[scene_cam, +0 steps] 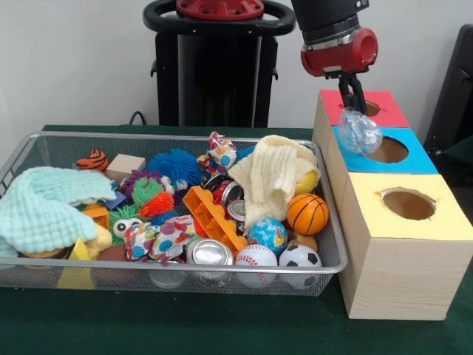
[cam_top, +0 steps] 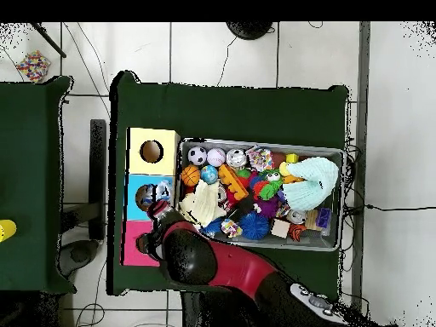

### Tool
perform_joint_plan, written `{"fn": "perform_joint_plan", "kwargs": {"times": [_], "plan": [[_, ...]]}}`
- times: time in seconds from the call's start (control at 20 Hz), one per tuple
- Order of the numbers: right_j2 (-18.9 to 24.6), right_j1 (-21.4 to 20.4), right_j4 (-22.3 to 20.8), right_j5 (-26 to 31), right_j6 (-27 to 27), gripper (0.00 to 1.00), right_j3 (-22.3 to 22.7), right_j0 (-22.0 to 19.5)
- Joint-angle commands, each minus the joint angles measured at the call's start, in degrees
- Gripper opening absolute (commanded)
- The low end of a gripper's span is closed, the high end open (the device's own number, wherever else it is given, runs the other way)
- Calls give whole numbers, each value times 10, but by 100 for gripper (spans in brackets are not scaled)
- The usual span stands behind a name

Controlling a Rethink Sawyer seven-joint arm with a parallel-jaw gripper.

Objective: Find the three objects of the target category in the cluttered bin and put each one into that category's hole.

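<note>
End effector (scene_cam: 357,112) clamped on crinkled foil ball (scene_cam: 360,132), hanging just over blue hole (scene_cam: 386,150), slightly toward its bin side. Ball directly beneath fingertips; hole below and a touch farther from the bin.

I see a silvery, bluish crinkled ball (scene_cam: 360,132) under my red-and-black arm, box tops in red (scene_cam: 384,108), blue (scene_cam: 414,159) and yellow (scene_cam: 443,218), an orange black-striped basketball (scene_cam: 307,214), a mint cloth (scene_cam: 44,207), and a dark green surface (scene_cam: 222,325).
</note>
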Motion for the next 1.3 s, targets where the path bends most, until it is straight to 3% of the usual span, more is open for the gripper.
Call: {"fn": "perform_joint_plan", "kwargs": {"times": [0.05, 0.55, 0.75, 1.3], "plan": [[76, 40, -17, -49, 130, 0, -35, -29], [62, 87, -39, -68, 104, 0, -47, -23], [57, 126, -58, -63, 82, 0, -63, -27], [28, 99, -58, -41, 73, 0, -68, -11]]}}
